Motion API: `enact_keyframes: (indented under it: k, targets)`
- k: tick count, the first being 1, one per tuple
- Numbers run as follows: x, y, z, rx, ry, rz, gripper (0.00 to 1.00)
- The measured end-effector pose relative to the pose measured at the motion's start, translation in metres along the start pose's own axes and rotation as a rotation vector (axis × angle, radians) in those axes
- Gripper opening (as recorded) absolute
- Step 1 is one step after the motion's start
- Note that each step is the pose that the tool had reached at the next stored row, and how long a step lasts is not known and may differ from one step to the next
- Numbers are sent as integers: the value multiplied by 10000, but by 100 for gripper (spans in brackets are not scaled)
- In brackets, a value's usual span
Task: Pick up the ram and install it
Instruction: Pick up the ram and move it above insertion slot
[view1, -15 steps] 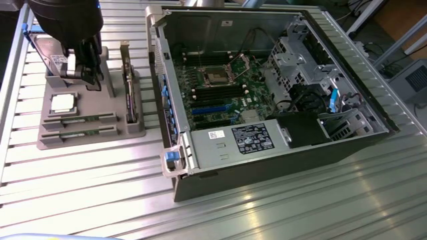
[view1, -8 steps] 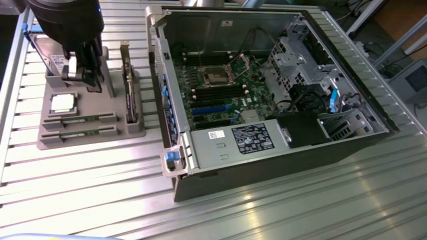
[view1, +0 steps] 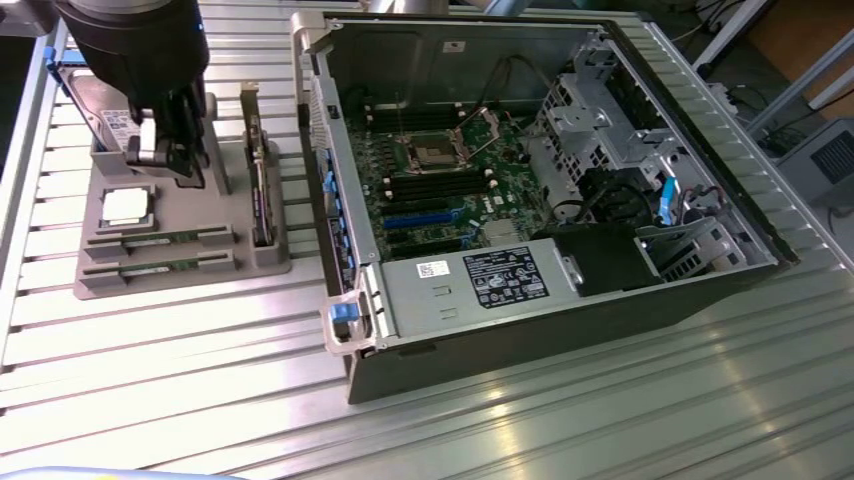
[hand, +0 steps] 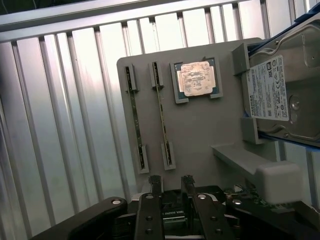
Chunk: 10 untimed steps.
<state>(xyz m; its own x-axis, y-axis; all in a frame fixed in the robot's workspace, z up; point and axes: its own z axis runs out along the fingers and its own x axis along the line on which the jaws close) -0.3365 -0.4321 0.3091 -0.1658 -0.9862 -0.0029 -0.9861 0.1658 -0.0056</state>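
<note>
My gripper (hand: 171, 179) hangs over the tray (hand: 200, 135), its fingers a narrow gap apart with nothing between them. The ram (hand: 161, 117) sits in the tray slot just beside the processor (hand: 197, 78), and a second stick (hand: 133, 117) sits in the tray's next slot.

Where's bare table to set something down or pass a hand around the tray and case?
Free: slatted table camera-side of the parts tray, and the wide strip camera-side of the PC case. Crowded: the narrow gap between tray and case; the tray, with ram sticks, processor, hard drive, and the gripper above it.
</note>
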Motion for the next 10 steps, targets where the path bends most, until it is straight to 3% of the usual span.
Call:
enact_keyframes:
  k: [10]
  targets:
    - [0,0,74,0,0,0,30]
